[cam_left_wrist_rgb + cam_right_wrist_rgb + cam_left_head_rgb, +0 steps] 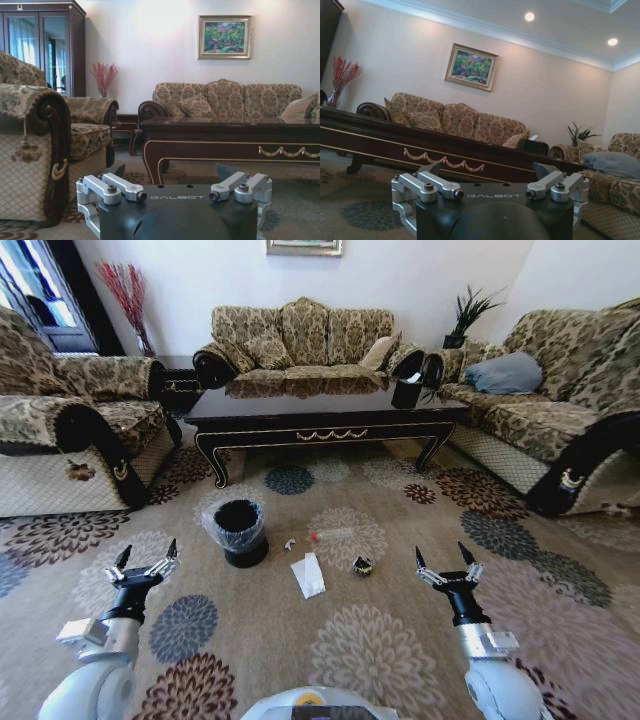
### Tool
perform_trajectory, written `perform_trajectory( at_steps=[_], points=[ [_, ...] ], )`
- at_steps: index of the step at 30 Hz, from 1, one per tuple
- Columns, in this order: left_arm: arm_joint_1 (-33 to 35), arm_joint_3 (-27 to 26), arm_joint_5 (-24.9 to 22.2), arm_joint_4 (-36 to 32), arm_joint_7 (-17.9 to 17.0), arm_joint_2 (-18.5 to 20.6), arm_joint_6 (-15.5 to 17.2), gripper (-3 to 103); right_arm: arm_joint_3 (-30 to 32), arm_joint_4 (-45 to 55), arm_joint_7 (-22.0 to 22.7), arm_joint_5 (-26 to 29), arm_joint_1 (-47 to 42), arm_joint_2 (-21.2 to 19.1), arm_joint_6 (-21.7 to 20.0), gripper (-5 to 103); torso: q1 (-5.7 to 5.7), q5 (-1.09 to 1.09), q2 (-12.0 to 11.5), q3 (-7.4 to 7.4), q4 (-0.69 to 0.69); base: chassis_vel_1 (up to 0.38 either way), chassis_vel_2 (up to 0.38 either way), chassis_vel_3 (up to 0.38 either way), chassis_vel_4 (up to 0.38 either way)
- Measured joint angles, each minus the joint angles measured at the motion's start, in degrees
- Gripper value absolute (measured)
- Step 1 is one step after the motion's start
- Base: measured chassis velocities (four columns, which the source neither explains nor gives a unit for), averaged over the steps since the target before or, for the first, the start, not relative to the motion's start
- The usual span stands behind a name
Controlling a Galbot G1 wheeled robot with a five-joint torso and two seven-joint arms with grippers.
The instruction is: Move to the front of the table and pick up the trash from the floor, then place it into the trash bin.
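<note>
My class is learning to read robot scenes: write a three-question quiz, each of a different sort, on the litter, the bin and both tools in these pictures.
1. True or false: the folded white paper lies inside the trash bin.
2. Which piece lies nearest the right tool? A the clear bottle, B the dark wrapper, C the tiny white scrap.
3. Fill in: both the left tool and the right tool are ____ and hold nothing.

Key
1. False: it lies on the carpet, to the right of the bin.
2. B.
3. Open.
</note>
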Motion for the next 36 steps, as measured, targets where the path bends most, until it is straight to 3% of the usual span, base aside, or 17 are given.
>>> perform_trajectory(
  at_steps=[17,36],
  points=[
    [0.05,-0.02,0.23,0.28,0.03,-0.11,0.02,100,-1.09,-0.71,0.04,-0.40,0.77,-0.25,0.16,100,0.01,0.01,0.00,0.01,0.00,-0.154,0.167,0.169,-0.163],
    [0.61,-0.41,0.28,0.18,0.04,0.15,0.00,100,-1.58,-1.06,0.08,-0.65,0.85,-0.19,0.39,100,0.00,0.01,0.01,0.00,0.00,-0.039,0.046,0.035,-0.042]
  ],
)
